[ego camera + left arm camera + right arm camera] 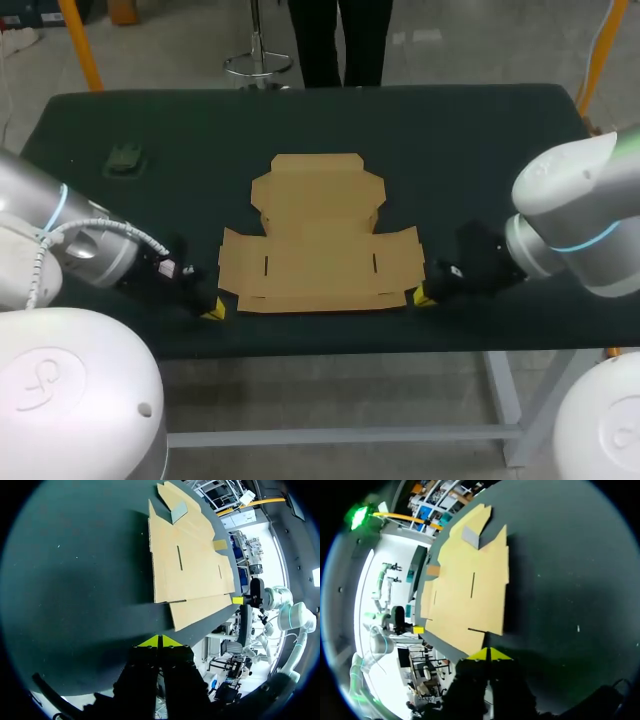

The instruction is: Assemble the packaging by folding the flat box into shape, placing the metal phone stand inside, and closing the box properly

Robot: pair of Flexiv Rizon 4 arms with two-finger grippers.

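On the table the flat box lies midway between my left gripper and right gripper, both closed, empty.

I am seeing the flat box as plain matt brown cardboard. The table is wearing a dark matt cloth-like cover, while my left arm is gleaming smooth glossy white.

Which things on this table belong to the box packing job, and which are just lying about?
Job: flat cardboard box; small dark object at the table's far left, probably the phone stand; left gripper and right gripper, both shut.
Other: the dark table under them.
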